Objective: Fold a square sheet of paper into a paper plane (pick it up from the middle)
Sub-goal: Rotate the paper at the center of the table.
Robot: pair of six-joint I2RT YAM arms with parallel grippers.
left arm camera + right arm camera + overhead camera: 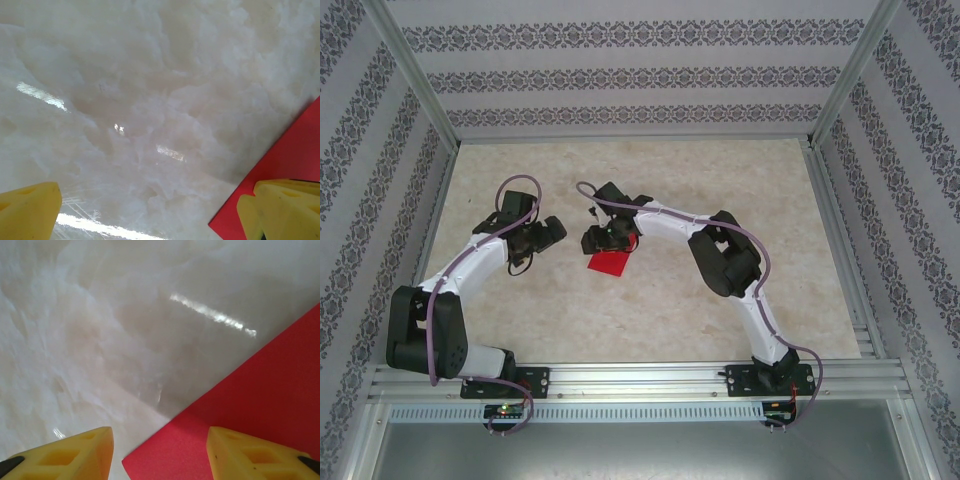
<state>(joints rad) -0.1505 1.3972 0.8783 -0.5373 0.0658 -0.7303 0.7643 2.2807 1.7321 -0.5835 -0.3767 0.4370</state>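
The red sheet of paper [612, 264] lies flat on the pale marbled table [720, 190], near the middle. Its far part is hidden under my right gripper [596, 240], so I cannot tell whether it is creased. In the right wrist view the right gripper [160, 450] is open, low over a corner of the paper [260, 390], with one yellow finger [252, 452] over the red and the other over bare table. My left gripper [552, 232] sits just left of the sheet. It [155, 202] is wide open over bare table, with the paper's edge [295, 160] by its right finger [285, 207].
Aluminium rails run along the table's front [640, 378] and right side [840, 250]. Patterned walls [620, 75] close in the back and both sides. Bare table stretches behind and to the right of the arms.
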